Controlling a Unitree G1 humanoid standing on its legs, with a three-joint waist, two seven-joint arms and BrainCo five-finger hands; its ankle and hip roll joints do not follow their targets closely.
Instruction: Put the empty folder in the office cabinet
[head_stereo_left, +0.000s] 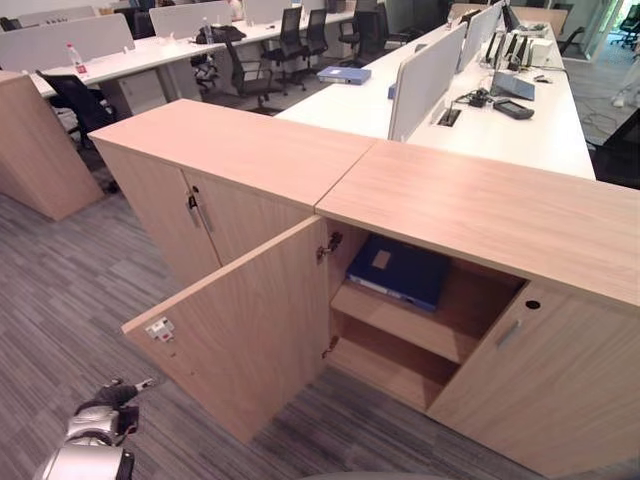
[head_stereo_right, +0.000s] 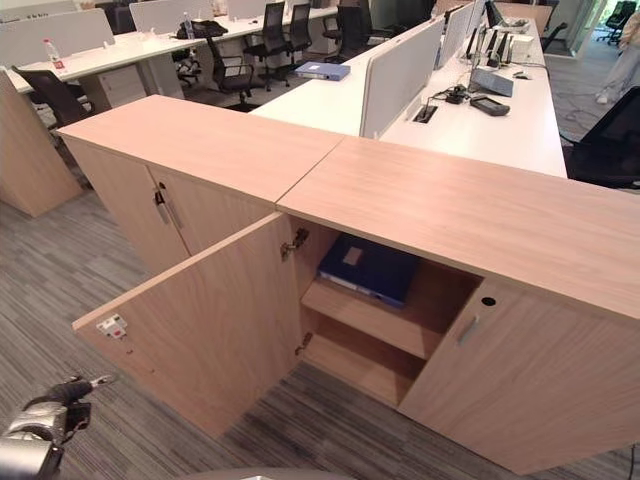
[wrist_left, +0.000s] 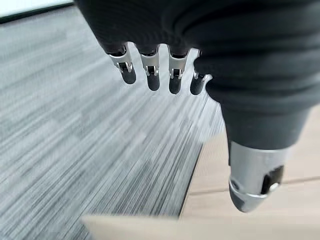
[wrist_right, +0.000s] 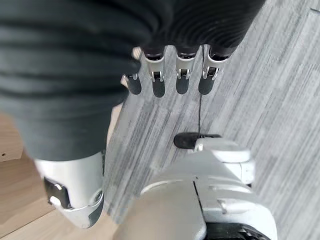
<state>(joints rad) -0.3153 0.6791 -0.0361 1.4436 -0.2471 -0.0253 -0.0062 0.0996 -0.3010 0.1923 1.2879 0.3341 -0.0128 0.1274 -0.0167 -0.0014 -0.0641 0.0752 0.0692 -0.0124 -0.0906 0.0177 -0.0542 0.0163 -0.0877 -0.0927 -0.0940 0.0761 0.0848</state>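
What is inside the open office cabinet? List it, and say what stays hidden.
A blue folder lies flat on the upper shelf of the cabinet. The lower compartment looks bare where visible. The shut right door hides everything behind it.

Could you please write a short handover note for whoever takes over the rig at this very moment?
Left hand: open, empty, low by the open cabinet door. Right hand: open, empty, over the carpet.
Blue folder: lying flat on the upper shelf inside the office cabinet.
Done: the folder is placed and released.
Left: probably closing the door, which stands wide open; the right door is shut.
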